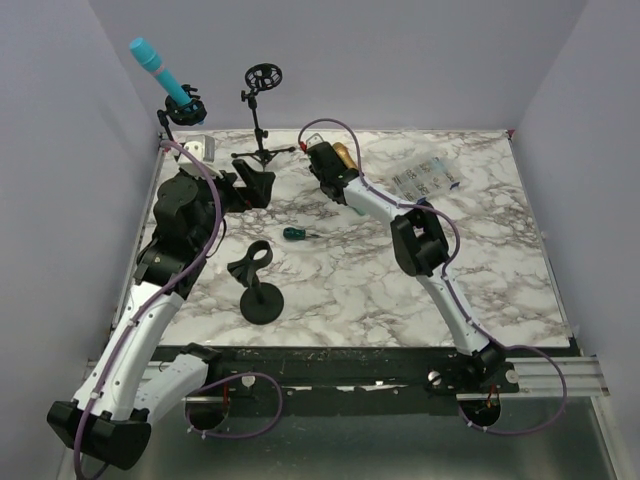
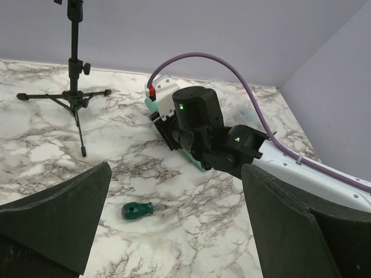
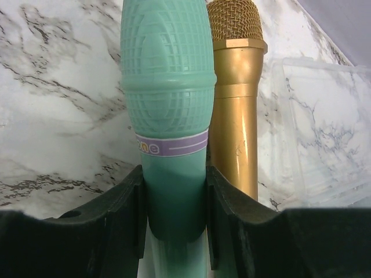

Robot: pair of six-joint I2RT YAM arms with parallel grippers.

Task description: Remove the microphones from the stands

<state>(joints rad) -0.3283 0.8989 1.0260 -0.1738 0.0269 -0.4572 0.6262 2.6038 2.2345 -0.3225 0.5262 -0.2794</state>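
Pinched in right hand (image 3: pixel 174 197): green microphone (image 3: pixel 168 87), just beside gold microphone (image 3: pixel 235 87) on counter (image 3: pixel 58 87); from above, hidden under the wrist. Left hand (image 2: pixel 174 226) spread wide. Blue microphone (image 1: pixel 160 68) clipped in far-left stand (image 1: pixel 186 108).

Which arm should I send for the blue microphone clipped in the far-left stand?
Left. The left hand is open and empty, on the same side as the blue microphone in its stand. The right hand is shut on a green microphone, farther right.

Green mic (image 3: pixel 168 104) matt ribbed plastic, gold mic (image 3: pixel 235 116) shiny w/ mesh, tabletop (image 3: pixel 58 116) marble-look.
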